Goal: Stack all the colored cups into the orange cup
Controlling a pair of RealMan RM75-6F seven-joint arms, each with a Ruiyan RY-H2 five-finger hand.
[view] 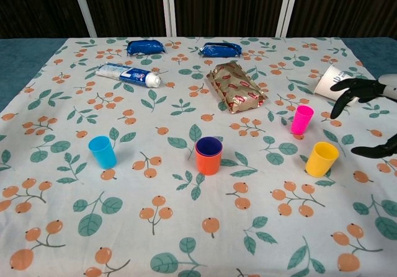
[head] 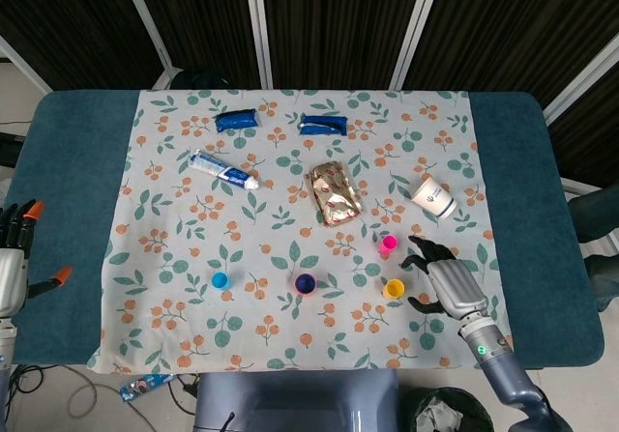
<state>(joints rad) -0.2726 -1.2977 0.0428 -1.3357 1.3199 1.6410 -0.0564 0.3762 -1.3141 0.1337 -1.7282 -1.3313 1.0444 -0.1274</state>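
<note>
**Right hand hovering open beside the yellow and pink cups**

The right hand (head: 444, 283) is hanging over the cloth (head: 174, 219) at about 4 o'clock from the table's middle, fingers spread and gripping nothing. It is sitting just to the 3 o'clock side of the yellow cup (head: 393, 288), with the pink cup (head: 388, 244) near its fingertips at 10 o'clock. The left hand (head: 12, 268) is hovering off the cloth at the table's 9 o'clock edge, fingers apart and empty.

The orange cup (view: 208, 155) is standing upright near the 6 o'clock side of the cloth, with a dark blue cup nested inside it. The light blue cup (view: 102, 152) is standing well off to its 9 o'clock.

A paper cup (head: 433, 197) is lying on its side at 12 o'clock from the right hand. A toothpaste tube (head: 222, 170), a foil packet (head: 333, 192) and two blue pouches (head: 237, 120) are lying further toward 12 o'clock.
</note>
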